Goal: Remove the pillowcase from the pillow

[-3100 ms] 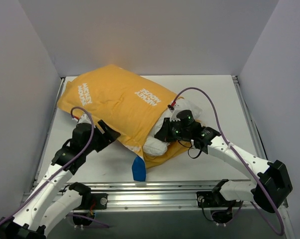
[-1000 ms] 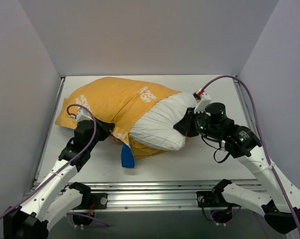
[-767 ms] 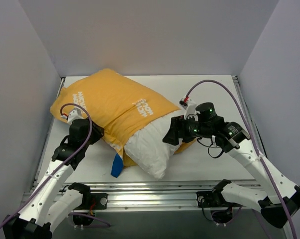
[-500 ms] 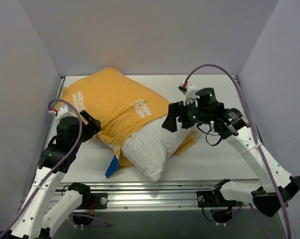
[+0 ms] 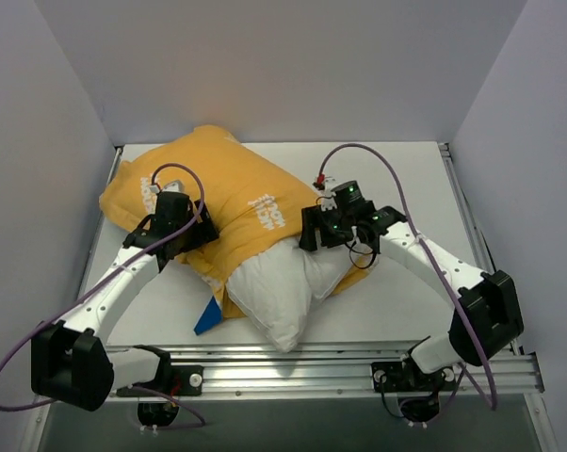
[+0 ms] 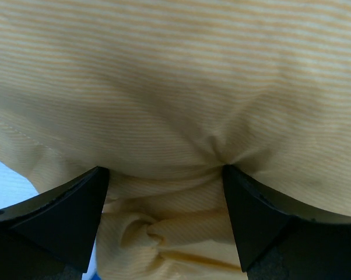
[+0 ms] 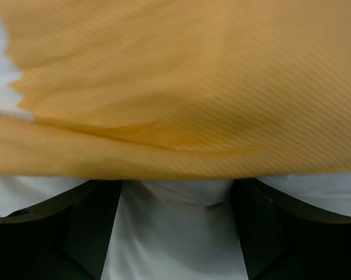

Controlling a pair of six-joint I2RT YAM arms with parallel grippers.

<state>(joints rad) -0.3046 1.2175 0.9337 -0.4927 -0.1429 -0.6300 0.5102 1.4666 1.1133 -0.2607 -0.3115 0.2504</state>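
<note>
The pillowcase point(image 5: 227, 188), yellow-orange side up with white lettering, lies from the back left to the table's middle. The white pillow point(image 5: 269, 297) sticks out of its mouth toward the front. My left gripper point(image 5: 203, 234) presses into the pillowcase's near left edge. In the left wrist view its jaws point(image 6: 164, 175) stand wide apart with bunched yellow pillowcase fabric point(image 6: 175, 87) between them. My right gripper point(image 5: 307, 231) is at the pillowcase mouth. In the right wrist view it point(image 7: 176, 186) is open astride white pillow cloth point(image 7: 175, 245), just under the orange pillowcase hem point(image 7: 193, 87).
A blue flap point(image 5: 206, 318) of the pillowcase's other side peeks out at the front, left of the pillow. White table point(image 5: 406, 179) shows to the right and back. Grey walls close in on three sides, and a metal rail point(image 5: 293, 363) runs along the near edge.
Both grippers, shut a second ago, now stand open. The left arm swung right onto the pillowcase. The right gripper came left and down to the pillowcase mouth. The pillow lies nearer the front.
</note>
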